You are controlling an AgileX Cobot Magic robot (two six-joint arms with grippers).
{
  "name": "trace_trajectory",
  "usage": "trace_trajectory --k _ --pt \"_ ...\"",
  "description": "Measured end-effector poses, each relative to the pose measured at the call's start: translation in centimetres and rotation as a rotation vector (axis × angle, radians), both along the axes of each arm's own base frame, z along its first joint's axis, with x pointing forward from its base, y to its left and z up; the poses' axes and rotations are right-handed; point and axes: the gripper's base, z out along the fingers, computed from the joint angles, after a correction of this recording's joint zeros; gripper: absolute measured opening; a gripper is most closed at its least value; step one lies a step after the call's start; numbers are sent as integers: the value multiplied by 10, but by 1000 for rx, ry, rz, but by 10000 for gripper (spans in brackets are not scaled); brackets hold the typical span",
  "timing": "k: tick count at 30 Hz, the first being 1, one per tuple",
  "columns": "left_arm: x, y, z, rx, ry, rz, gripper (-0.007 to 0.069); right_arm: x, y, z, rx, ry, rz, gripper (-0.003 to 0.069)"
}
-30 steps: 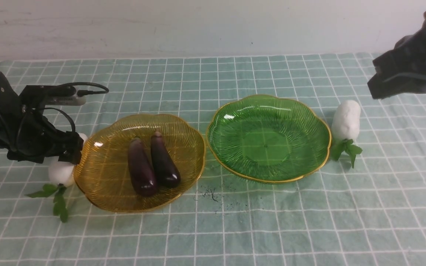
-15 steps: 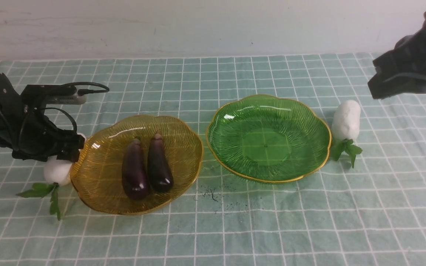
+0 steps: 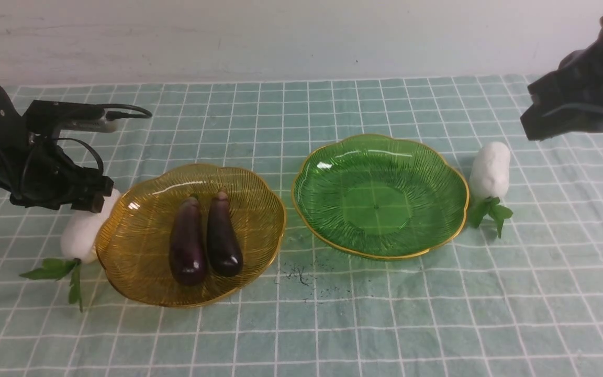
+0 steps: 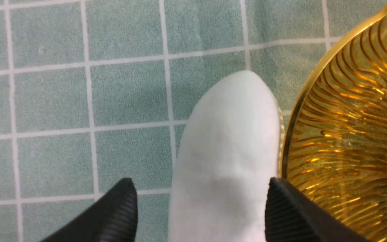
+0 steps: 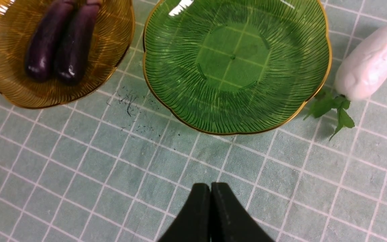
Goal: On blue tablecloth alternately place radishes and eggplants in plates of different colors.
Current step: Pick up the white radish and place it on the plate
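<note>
On the blue tablecloth (image 3: 385, 324) the amber plate (image 3: 139, 277) holds both dark eggplants (image 3: 187, 246) (image 3: 223, 238) side by side. The green plate (image 3: 380, 199) holds nothing. One white radish (image 3: 82, 230) lies on the cloth against the amber plate's left rim. My left gripper (image 3: 95, 201) is open and straddles it. In the left wrist view the gripper (image 4: 198, 188) has one finger clear of the radish (image 4: 227, 141) and the other at its side, over the plate rim (image 4: 348, 117). The second radish (image 3: 490, 168) lies right of the green plate. My right gripper (image 5: 210, 191) is shut, raised at the far right.
Dark scribble marks (image 3: 299, 275) sit on the cloth in front of the gap between the plates. The two plates nearly touch. A pale wall runs behind the cloth's far edge. The right arm's body (image 3: 579, 104) hangs over the back right corner.
The amber plate with its eggplants and the left radish have slid a little to the left. My left gripper has drawn back along the radish. The right arm has not moved.
</note>
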Motion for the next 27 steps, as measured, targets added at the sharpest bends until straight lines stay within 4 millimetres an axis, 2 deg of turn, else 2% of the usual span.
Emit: trace_trajectory --k 19,27 --pt "5 -2 -19 -62 36 54 457 0 0 0 3 1 1 -15" --pt "6 -2 -18 -60 24 54 450 0 0 0 3 1 1 -15"
